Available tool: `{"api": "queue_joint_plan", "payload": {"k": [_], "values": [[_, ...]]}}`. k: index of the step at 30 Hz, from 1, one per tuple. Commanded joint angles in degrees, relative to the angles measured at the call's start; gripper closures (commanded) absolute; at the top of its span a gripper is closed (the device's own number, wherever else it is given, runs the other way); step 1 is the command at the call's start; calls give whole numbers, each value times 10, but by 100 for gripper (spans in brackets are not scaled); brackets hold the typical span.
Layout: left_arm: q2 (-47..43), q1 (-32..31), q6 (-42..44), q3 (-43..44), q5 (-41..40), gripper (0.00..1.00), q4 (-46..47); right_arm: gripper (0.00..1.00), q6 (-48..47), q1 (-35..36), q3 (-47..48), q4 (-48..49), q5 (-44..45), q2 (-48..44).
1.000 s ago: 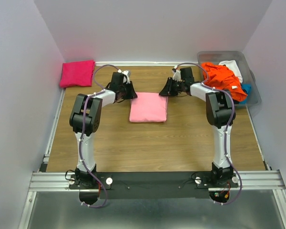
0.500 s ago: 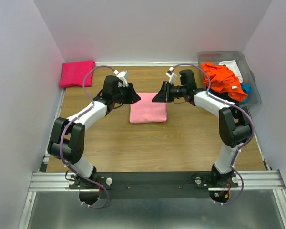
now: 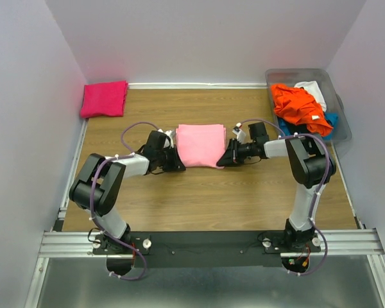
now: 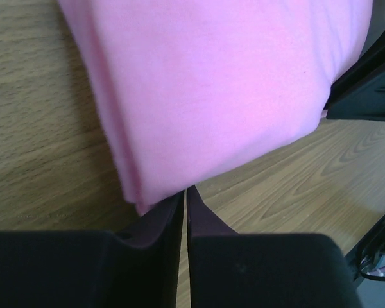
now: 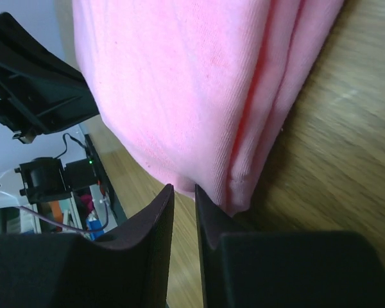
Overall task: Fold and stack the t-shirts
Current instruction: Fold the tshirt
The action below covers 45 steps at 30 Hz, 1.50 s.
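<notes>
A folded light pink t-shirt [image 3: 201,145] lies flat in the middle of the table. My left gripper [image 3: 176,165] is low at its near left corner. In the left wrist view its jaws [image 4: 186,191] are shut to a thin slit, with the tips touching the shirt's corner [image 4: 212,96]. My right gripper [image 3: 224,162] is low at the near right corner. In the right wrist view its jaws [image 5: 184,190] are nearly closed, with the tips against the shirt's folded edge [image 5: 199,90] and nothing pinched between them. A folded magenta t-shirt [image 3: 104,98] lies at the far left corner.
A clear bin [image 3: 339,106] at the far right holds a crumpled orange shirt [image 3: 298,106], with white [image 3: 313,90] and blue [image 3: 332,119] cloth beside it. Grey walls close in the table on three sides.
Both arms have swung from the shirt's far side down to its near corners and lowered to the table. The pink shirt has hardly moved.
</notes>
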Motion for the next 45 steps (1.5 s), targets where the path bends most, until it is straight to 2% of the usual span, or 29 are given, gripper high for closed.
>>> {"api": "queue_joint_plan", "payload": {"k": [1, 5, 8, 12, 13, 14, 16, 19, 22, 26, 29, 33, 36, 38, 42, 45], "values": [[-5, 3, -18, -46, -38, 87, -10, 73, -38, -23, -34, 7, 52, 21], [-65, 3, -22, -55, -30, 85, -20, 73, -27, -23, -35, 4, 46, -45], [-127, 3, -22, -54, -32, 73, -38, 73, 0, -18, -17, 2, 27, -99], [-206, 8, -24, -49, -83, 43, -60, 70, 36, 27, 33, 6, 6, -122], [-231, 11, -24, -47, -97, 38, -67, 69, 42, 40, 53, 8, 10, -119], [-253, 20, -24, -44, -131, 29, -83, 68, 63, 64, 63, 24, 16, -115], [-269, 33, -21, -40, -166, 22, -100, 68, 100, 84, 66, 69, 15, -93], [-300, 54, -1, -30, -219, 15, -136, 68, 187, 113, 48, 206, 16, -40], [-335, 57, 9, -30, -287, 13, -160, 68, 198, 121, 50, 222, 46, 10], [-379, 59, 8, -59, -307, 10, -161, 68, 203, 120, 61, 239, 65, 117], [-407, 61, 5, -77, -310, 8, -161, 68, 202, 120, 66, 239, 77, 157], [-430, 60, 3, -85, -315, 8, -169, 68, 196, 120, 58, 230, 71, 122], [-441, 60, 3, -82, -316, 8, -175, 68, 171, 122, 90, 161, 73, 45], [-446, 60, 3, -84, -318, 8, -173, 68, 173, 128, 107, 145, 69, 28], [-458, 60, 0, -91, -317, 8, -169, 68, 194, 150, 154, 161, 54, 37], [-463, 60, -3, -93, -313, 8, -173, 68, 222, 172, 178, 190, 47, 80]]}}
